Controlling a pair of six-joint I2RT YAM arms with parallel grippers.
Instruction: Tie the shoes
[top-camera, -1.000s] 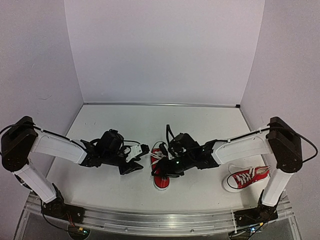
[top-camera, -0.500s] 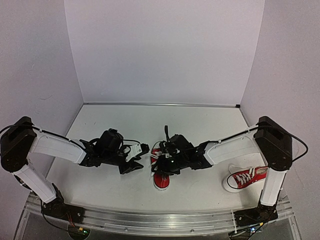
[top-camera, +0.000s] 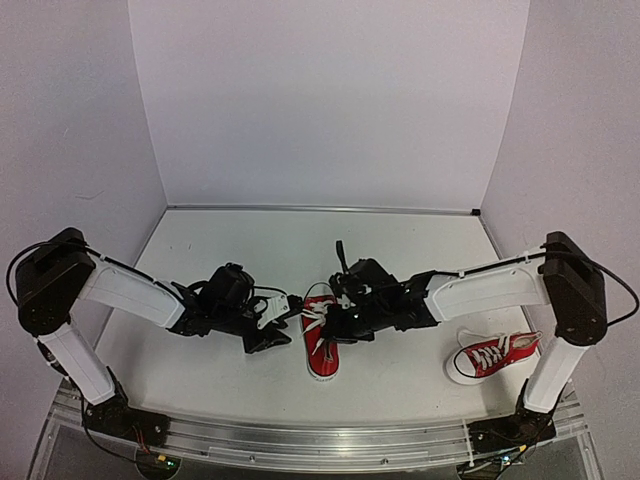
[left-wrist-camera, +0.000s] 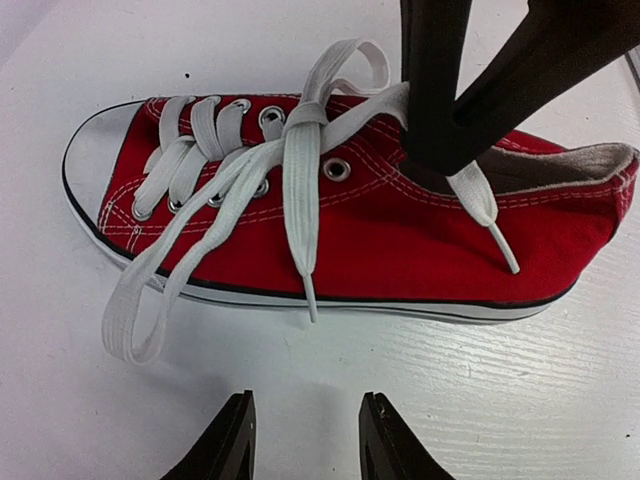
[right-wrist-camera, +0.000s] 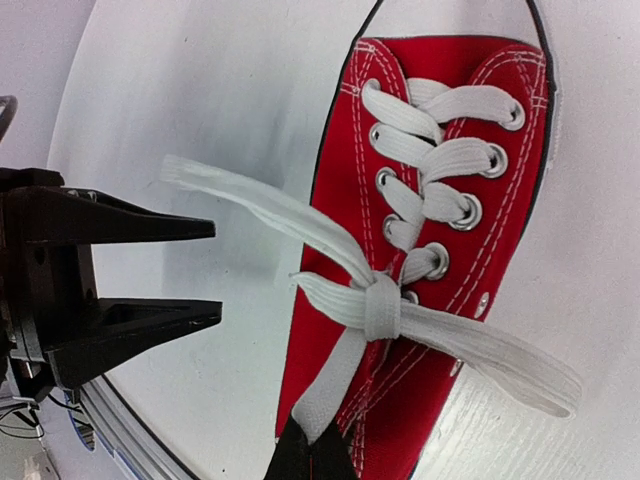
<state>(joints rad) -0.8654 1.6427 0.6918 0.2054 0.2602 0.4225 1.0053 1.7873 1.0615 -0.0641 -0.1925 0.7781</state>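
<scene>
A small red canvas sneaker (top-camera: 492, 354) is lying on the white bench (top-camera: 400, 250) by the right arm's base. Its twin (left-wrist-camera: 400, 230) is sitting centrally; the left claw (left-wrist-camera: 305, 440) is gaping beside it, and the right claw (right-wrist-camera: 310, 455) is pinching its white lace (right-wrist-camera: 325, 395).

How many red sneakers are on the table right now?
2. One red sneaker lies mid-table, facing the open left gripper, its white lace pinched by the right gripper. The other red sneaker sits at the table's near right corner. None appears hidden.
</scene>
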